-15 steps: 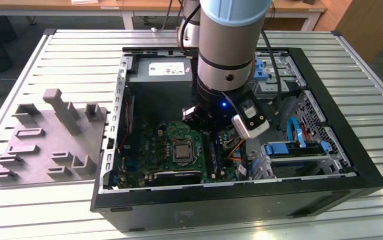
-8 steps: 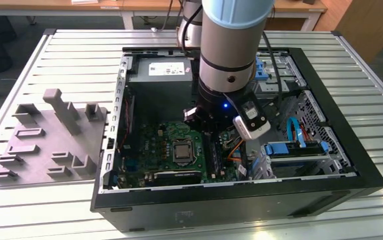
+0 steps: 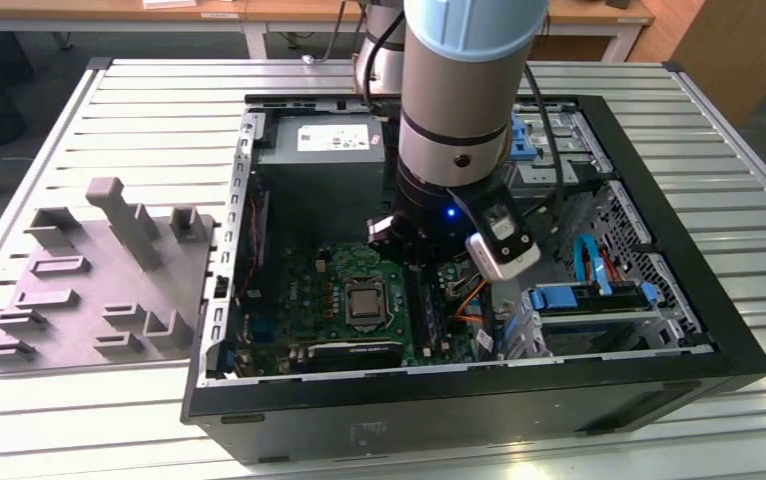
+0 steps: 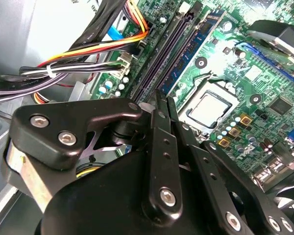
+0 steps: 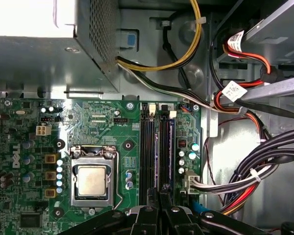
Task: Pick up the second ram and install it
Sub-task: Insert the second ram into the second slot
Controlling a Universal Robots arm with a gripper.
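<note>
- Fingers (image 4: pixel 159 122) of the gripper (image 4: pixel 162 98) are seen drawn together, with no stick visible between them. They are set low over the memory slots (image 5: pixel 152 147), toward the end away from the power supply (image 5: pixel 39 63).
- The second ram (image 4: pixel 193 49) is judged to be the blue-green stick with black chips that stands in the slot row on the processor's side. It runs right up to the fingertips, but contact cannot be told.
- Bare black slots lie just beside it. The processor (image 5: pixel 90 180) lies on one side of the row and the cables (image 5: pixel 264 159) on the other, apart from the fingers.
- The installing step is judged to be in hand. The holder block (image 3: pixel 90 290) lies well apart, at the exterior view's left of the case (image 3: pixel 490 420).
- Seating is judged to call for even pressure straight down on the stick's top edge. Whether the latches are closed cannot be told.
</note>
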